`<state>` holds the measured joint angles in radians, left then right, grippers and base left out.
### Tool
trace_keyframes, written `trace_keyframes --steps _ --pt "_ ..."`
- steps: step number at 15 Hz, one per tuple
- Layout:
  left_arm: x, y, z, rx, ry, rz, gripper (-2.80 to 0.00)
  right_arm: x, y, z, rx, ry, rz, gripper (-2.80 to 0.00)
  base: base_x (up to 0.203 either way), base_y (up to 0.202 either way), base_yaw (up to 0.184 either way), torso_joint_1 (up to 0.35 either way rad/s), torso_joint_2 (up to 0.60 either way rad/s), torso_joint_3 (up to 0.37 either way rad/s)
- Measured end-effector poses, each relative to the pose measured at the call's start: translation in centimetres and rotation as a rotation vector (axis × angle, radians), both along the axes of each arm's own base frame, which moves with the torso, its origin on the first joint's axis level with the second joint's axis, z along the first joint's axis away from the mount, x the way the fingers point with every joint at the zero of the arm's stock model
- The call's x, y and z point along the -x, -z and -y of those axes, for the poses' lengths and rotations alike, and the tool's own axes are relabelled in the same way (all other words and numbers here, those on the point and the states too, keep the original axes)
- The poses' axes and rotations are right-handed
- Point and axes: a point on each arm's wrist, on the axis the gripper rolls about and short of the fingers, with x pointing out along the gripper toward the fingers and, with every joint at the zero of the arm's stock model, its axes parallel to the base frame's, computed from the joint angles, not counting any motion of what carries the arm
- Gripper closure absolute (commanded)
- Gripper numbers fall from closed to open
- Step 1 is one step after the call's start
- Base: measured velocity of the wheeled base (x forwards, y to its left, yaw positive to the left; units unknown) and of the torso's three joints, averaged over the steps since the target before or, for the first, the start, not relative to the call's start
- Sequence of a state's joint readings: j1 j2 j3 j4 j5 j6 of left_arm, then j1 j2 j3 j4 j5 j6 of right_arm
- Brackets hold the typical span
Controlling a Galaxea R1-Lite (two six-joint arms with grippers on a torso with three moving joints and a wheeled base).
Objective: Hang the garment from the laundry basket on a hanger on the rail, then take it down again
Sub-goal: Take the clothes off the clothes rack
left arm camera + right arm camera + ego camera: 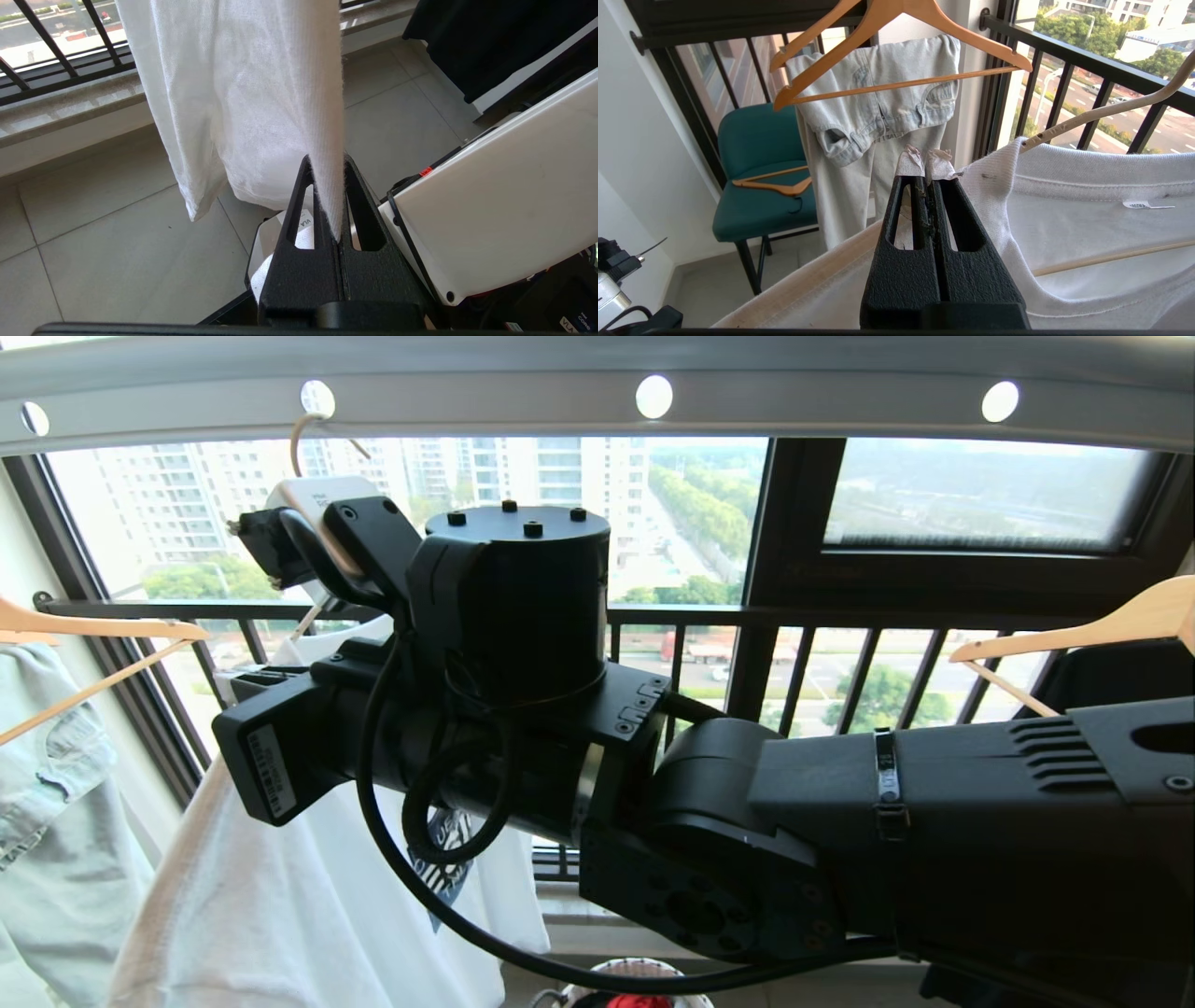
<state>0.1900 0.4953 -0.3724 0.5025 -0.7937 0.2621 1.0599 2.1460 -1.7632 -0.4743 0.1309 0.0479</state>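
Pulling while the left claw (327, 196) is clamped on the garment (280, 905) and the right claw (927, 170) clenched at its collar risks the hanger (1106, 109) being unhooked from the rail (523, 392).

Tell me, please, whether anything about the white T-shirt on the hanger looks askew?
Yes. The T-shirt sits lopsided: the cream hanger arm pokes out through the neck opening instead of lying under the shoulder, and the left gripper pinches a lower fold.
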Motion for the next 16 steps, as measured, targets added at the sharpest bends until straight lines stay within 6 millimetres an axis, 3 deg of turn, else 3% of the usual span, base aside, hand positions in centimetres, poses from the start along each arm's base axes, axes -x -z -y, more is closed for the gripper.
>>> trace_keyframes --steps 9,16 --pt "0.0 -0.1 0.0 -0.001 0.000 0.006 0.00 0.0 2.1 -0.1 0.054 -0.001 -0.035 0.00 0.000 0.000 0.000 0.000 0.00 0.000" --pt "-0.1 0.2 0.0 0.003 -0.004 -0.012 0.00 0.6 1.5 0.5 0.016 -0.004 -0.013 0.00 0.000 0.000 0.000 0.000 0.00 0.000"
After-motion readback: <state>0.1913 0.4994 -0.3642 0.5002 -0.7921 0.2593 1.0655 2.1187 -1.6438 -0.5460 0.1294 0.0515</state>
